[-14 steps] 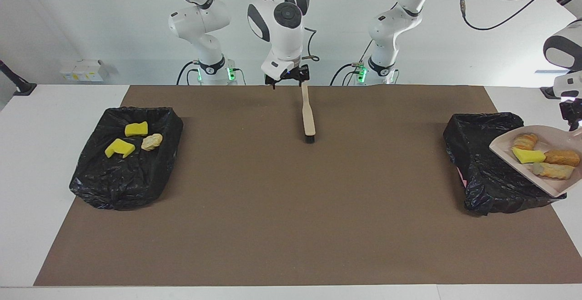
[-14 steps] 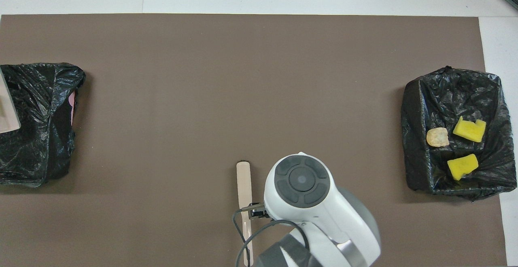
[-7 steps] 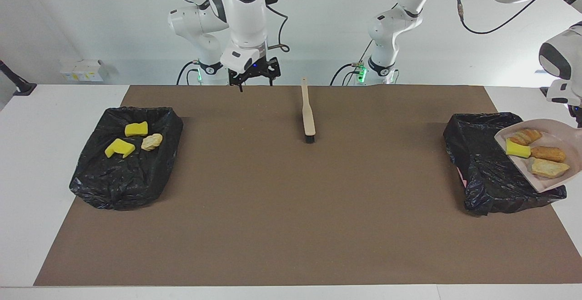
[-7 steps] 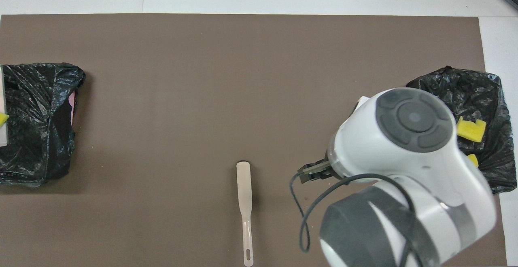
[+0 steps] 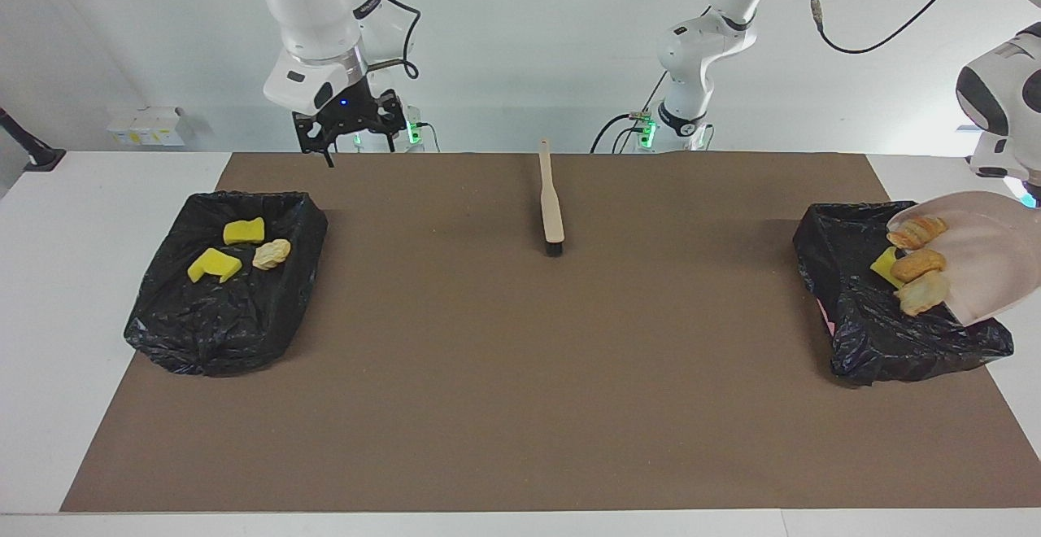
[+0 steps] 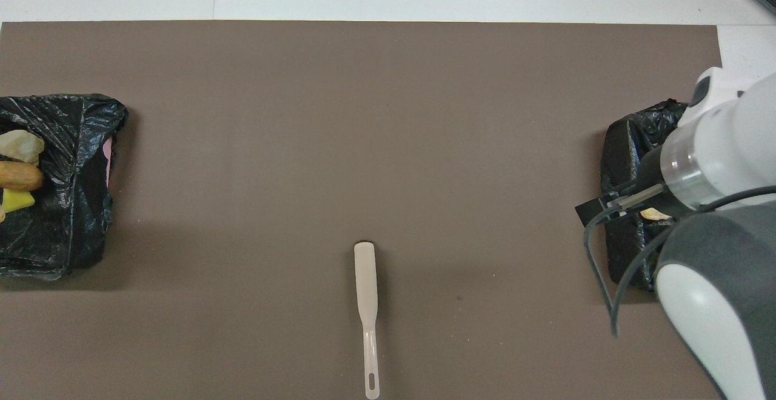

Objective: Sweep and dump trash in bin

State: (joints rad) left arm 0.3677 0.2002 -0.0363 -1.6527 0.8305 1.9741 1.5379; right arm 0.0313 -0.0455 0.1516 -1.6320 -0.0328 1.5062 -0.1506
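Keep the left tool, clamped on the tilted dustpan, over the black-lined bin until the bread chunks and sponge slide in; your right tool waits open, holding nothing.

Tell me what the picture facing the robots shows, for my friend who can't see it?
The left arm tips a beige dustpan, spilling bread chunks and a yellow sponge piece into a black-lined bin. A brush lies mid-table. The right gripper hangs open above the table near the other bin.
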